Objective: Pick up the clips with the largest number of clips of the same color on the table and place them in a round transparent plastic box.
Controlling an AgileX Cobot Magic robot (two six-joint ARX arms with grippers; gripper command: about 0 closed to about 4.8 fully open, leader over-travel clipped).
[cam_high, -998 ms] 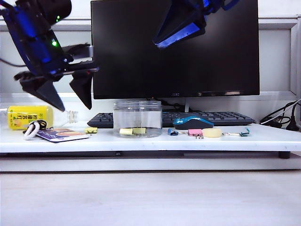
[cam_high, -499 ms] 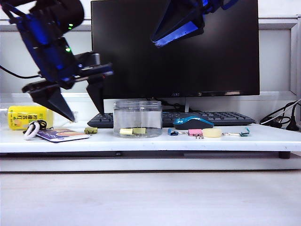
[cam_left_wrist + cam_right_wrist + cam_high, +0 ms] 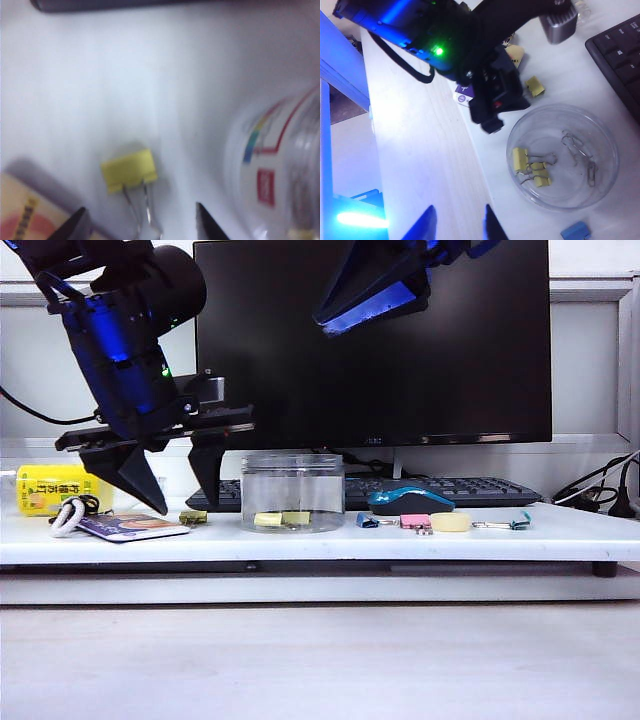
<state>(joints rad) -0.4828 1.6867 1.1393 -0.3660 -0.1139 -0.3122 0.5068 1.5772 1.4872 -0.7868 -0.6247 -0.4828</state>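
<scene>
Even, bright light fills the exterior view, which is sharp. The left wrist view is washed out and blurred. In the right wrist view, blue glare flares along one edge.

The left wrist view is motion-blurred: the yellow clip's wire handles and the jar's label smear.

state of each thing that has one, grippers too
left gripper: open, empty, above the yellow clip on the table
right gripper: mostly closed, empty, raised in front of the monitor
box: upright, lidless, yellow clips inside
monitor: screen dark
yellow clip: lying flat, outside the box
</scene>
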